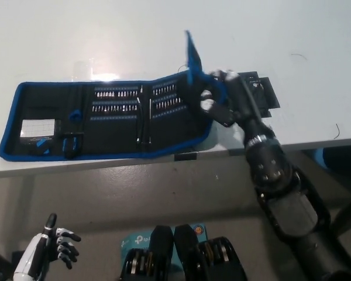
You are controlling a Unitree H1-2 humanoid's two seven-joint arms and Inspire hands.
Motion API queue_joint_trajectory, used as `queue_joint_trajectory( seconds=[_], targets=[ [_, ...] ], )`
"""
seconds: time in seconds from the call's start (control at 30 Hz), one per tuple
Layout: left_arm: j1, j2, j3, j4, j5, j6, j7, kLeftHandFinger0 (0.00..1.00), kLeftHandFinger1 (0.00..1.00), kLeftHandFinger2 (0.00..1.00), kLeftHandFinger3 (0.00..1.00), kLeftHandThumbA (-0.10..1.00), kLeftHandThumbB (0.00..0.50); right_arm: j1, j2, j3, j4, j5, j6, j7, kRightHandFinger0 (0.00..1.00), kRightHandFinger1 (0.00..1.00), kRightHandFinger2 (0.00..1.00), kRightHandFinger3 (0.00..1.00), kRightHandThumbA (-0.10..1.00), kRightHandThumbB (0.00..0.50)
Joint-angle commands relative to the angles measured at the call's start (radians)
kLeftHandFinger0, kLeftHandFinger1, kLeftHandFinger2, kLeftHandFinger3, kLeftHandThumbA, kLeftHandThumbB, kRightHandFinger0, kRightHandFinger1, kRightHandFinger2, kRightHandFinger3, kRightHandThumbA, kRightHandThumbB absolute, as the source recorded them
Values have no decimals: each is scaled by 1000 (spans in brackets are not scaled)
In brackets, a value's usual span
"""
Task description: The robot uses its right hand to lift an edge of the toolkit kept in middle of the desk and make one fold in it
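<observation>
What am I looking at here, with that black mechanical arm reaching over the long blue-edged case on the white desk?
This view comes from a camera on a humanoid robot's head, looking steeply down. The black arm ends in the robot's right hand. On the white desk lies an unrolled black fabric toolkit with blue trim, its pockets holding rows of small bits. The right hand grips the toolkit's right end panel and holds it raised upright, the start of a fold. The white left hand hangs below the desk's edge at lower left, fingers apart, holding nothing.

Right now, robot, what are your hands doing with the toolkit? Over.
Right hand shut on toolkit flap, raised upright. Left hand idle, low, open. Nothing blocking fold.
</observation>
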State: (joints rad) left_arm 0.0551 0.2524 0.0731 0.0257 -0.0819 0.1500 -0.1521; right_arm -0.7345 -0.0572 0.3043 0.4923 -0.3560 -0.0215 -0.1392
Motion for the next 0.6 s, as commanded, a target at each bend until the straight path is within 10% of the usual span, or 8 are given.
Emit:
queue_joint_trajectory(
  seconds=[0.0, 0.2, 0.43, 0.57],
  targets=[
    [-7, 24, -6, -13, -1, -18, -24, 243, 272, 269, 383, 1000, 500, -91, -29, 198, 12, -254, 7, 83, 0, 0, 7, 379, -100, 168],
    [-11, 27, -6, -19, 6, -6, -19, 252, 276, 273, 375, 1000, 500, -56, -45, 357, 45, -311, 6, 125, 0, 0, 15, 398, -100, 260],
    [-20, 28, -6, -25, -1, 8, -23, 230, 259, 262, 375, 1000, 500, -21, -45, 487, 136, -391, 28, 144, 0, 88, 157, 583, -53, 157],
    [-21, 27, -16, -25, 17, 7, -18, 251, 269, 255, 360, 1000, 500, -4, -43, 510, 163, -424, 93, 169, 207, 383, 447, 997, 18, 168]
  ],
)
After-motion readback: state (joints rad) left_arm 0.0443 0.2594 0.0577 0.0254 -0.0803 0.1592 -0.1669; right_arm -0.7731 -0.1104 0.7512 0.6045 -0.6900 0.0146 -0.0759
